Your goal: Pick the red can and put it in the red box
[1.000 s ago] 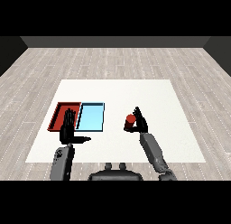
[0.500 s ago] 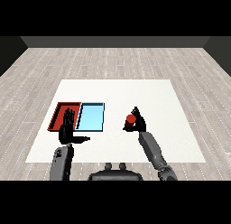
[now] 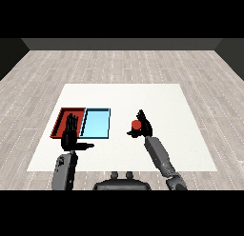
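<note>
Here, the right hand is standing raised over the white square tabletop, its grey forearm slanting up from the lower right corner of the view. Black fingers and thumb are curling round the small red can, grasping it; the can is showing at the hand's left side, partly covered by the fingers. Whether the can's base is touching the tabletop cannot be told.

The can is reading as a short, rounded red shape, plain in colour, no markings legible. It is sitting to the right of both trays, apart from them, near the tabletop's middle.

The left hand is held upright at the lower left, fingers straight and pointing away, thumb sticking out to the right, holding nothing. It is overlapping the near edge of the shallow red tray in this view.

The shallow light blue tray is lying just beside the red tray, on its right, the two touching along one side.
</note>
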Controlling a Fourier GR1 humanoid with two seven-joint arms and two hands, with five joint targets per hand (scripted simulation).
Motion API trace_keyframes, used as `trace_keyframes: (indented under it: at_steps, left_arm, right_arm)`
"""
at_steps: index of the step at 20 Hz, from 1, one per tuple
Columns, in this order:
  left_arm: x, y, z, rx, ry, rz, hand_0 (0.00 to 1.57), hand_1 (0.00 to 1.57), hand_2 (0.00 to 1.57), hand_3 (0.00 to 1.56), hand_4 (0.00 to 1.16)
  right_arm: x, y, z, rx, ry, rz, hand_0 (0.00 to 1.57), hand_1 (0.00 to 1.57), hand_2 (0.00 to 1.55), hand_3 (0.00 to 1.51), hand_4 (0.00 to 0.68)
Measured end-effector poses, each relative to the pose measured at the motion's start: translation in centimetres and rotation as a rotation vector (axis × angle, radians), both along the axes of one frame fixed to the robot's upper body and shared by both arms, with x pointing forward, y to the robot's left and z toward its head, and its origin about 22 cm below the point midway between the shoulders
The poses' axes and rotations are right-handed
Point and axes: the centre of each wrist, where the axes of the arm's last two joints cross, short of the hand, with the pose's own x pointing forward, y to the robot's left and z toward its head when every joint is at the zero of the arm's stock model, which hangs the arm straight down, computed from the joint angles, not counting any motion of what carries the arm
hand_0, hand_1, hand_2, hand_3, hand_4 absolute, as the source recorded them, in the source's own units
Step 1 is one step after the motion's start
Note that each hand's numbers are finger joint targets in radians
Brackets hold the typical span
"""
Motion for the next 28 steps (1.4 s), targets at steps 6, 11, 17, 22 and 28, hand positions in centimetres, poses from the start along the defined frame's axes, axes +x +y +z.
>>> trace_keyframes:
  at_steps: [6,11,17,22,28]
  left_arm:
    - [-0.2,-1.0,0.1,-0.005,0.004,0.001,0.0,0.0,0.0,0.0,0.0]
    - [-0.1,-0.6,0.3,-0.004,0.0,-0.005,0.0,0.0,0.0,0.0,0.0]
    - [-0.2,-0.2,0.7,-0.001,-0.009,0.006,0.0,0.0,0.0,0.0,0.0]
    - [-0.6,-0.6,0.6,-0.003,-0.005,0.001,0.0,0.0,0.0,0.0,0.0]
    - [-0.3,-0.4,0.4,-0.006,0.0,0.008,0.0,0.0,0.0,0.0,0.0]
  right_arm:
    - [0.6,0.8,-0.6,-0.021,0.03,0.004,0.0,0.0,0.0,0.0,0.0]
    - [0.5,0.5,-1.6,-0.05,0.055,-0.024,1.52,1.52,1.5,1.46,0.493]
    - [1.2,1.0,-1.3,-0.146,0.065,-0.084,1.54,1.54,1.47,1.42,0.575]
    - [1.1,1.8,-1.1,-0.21,0.067,-0.095,1.53,1.53,1.47,1.42,0.551]
    - [1.8,2.6,-0.9,-0.259,0.08,-0.099,1.55,1.55,1.47,1.41,0.552]
